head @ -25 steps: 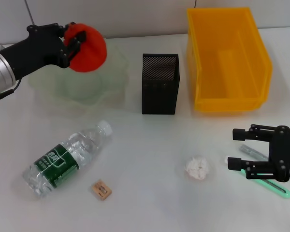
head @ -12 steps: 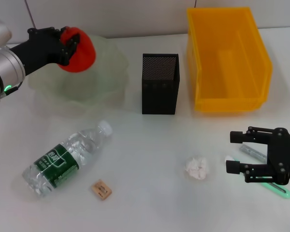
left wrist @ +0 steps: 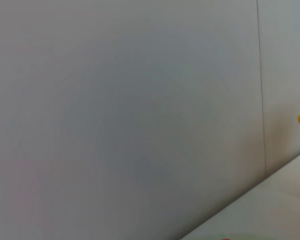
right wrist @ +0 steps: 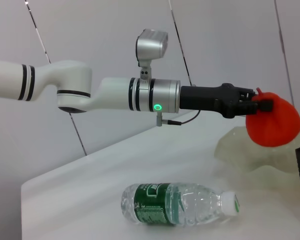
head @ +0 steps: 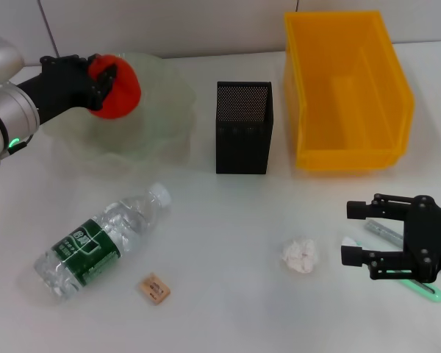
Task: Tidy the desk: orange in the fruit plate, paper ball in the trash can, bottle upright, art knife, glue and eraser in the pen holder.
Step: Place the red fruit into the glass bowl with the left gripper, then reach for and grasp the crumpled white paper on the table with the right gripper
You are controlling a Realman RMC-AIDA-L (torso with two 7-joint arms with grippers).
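Over the last second the left gripper (head: 103, 77), clamped on the orange (head: 117, 87), has drawn back left and lower over the translucent fruit plate (head: 169, 110) at far left; release looks close. The bottle (head: 103, 239) lies on its side near left, untouched. At near right, the right gripper (head: 367, 232), fingers spread and empty, has edged left toward the paper ball (head: 300, 255). It covers most of a green tool, and the left wrist view shows mostly wall.

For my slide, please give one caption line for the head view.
Left pincer holds the round red fruit above the translucent fruit plate; open right pincer hovers near the crumpled white paper ball.
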